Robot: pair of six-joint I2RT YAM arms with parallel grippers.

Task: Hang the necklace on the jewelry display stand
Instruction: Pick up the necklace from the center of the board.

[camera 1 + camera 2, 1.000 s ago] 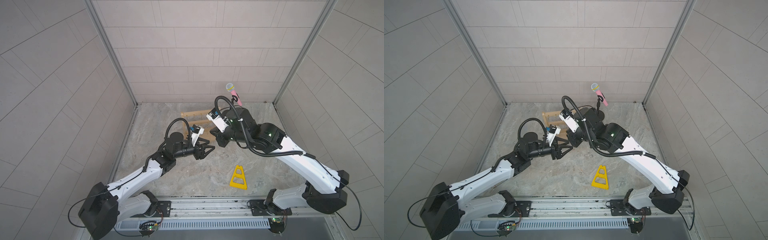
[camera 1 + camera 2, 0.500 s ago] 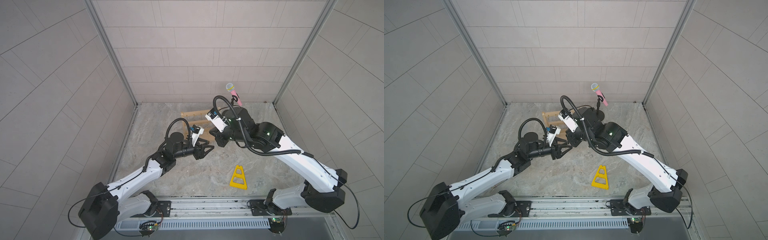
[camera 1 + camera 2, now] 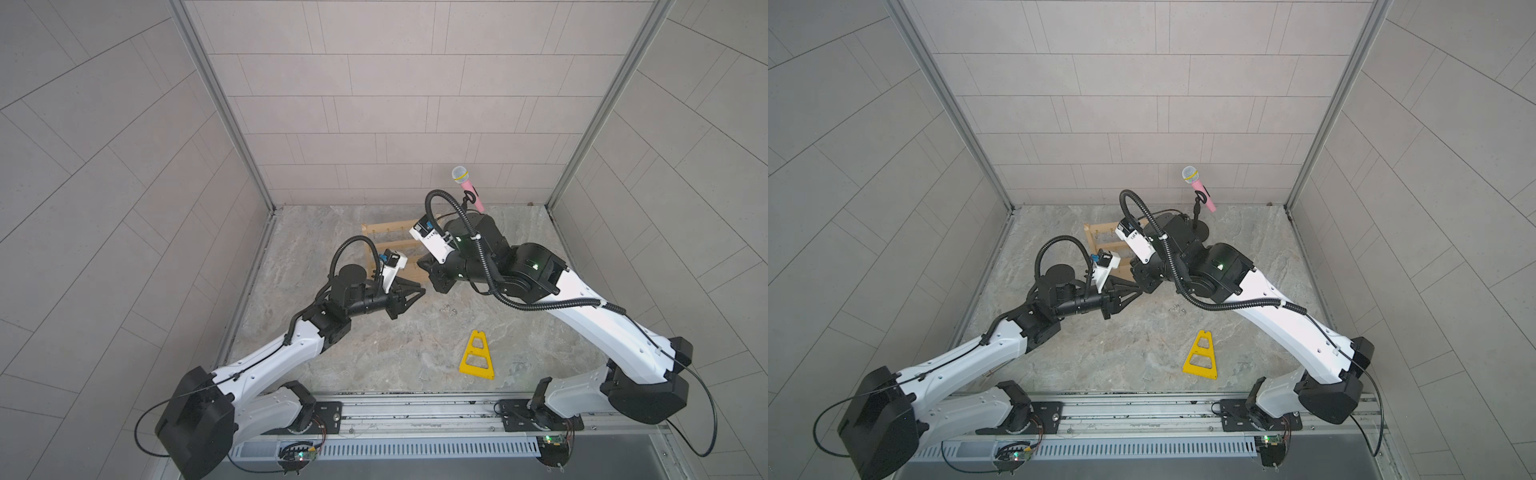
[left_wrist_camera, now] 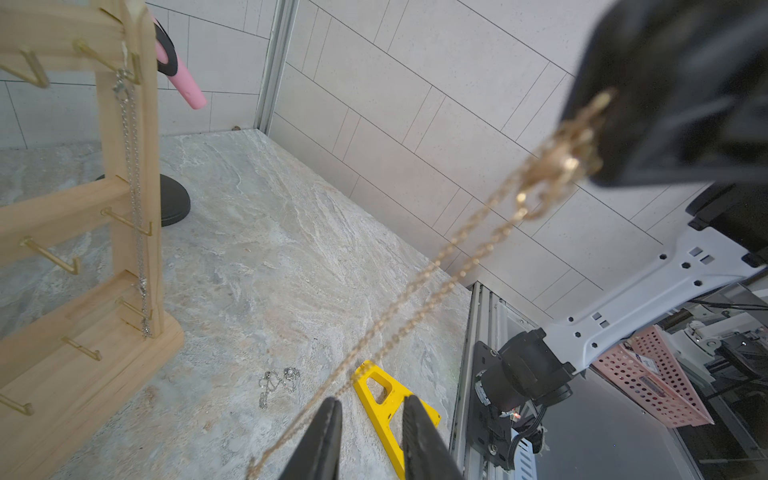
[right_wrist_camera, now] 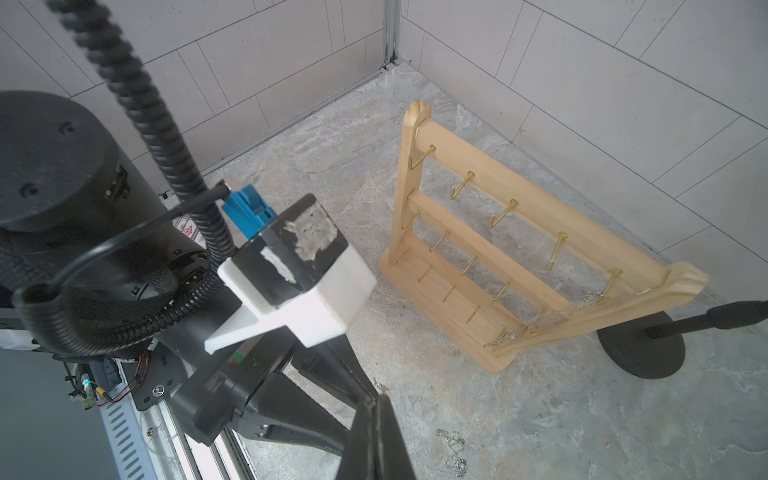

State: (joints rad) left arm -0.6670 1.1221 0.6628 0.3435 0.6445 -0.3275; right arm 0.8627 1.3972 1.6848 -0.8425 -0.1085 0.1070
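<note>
A gold necklace (image 4: 457, 257) hangs from my right gripper (image 5: 376, 397), which is shut on its clasp end. The chain slants down past the outer side of one finger of my left gripper (image 4: 370, 401). That gripper's jaws stand a little apart, with nothing between them. In both top views the two grippers meet tip to tip (image 3: 423, 291) (image 3: 1140, 289), above the floor in front of the jewelry display stand (image 3: 388, 227) (image 5: 519, 232). The pale wooden stand is upright, and a silver chain (image 4: 131, 166) hangs from a top hook by one post.
Another silver chain (image 3: 450, 308) (image 5: 455, 451) lies in a heap on the stone floor. A flat yellow triangular frame (image 3: 477, 355) (image 4: 390, 403) lies nearer the front rail. A pink microphone (image 3: 467, 187) on a black round-based stand (image 5: 642, 349) is beside the wooden stand.
My left gripper's jaws have narrowed while its tips stay at the right gripper's tips. The right gripper still holds the gold necklace, and both arms have barely shifted.
</note>
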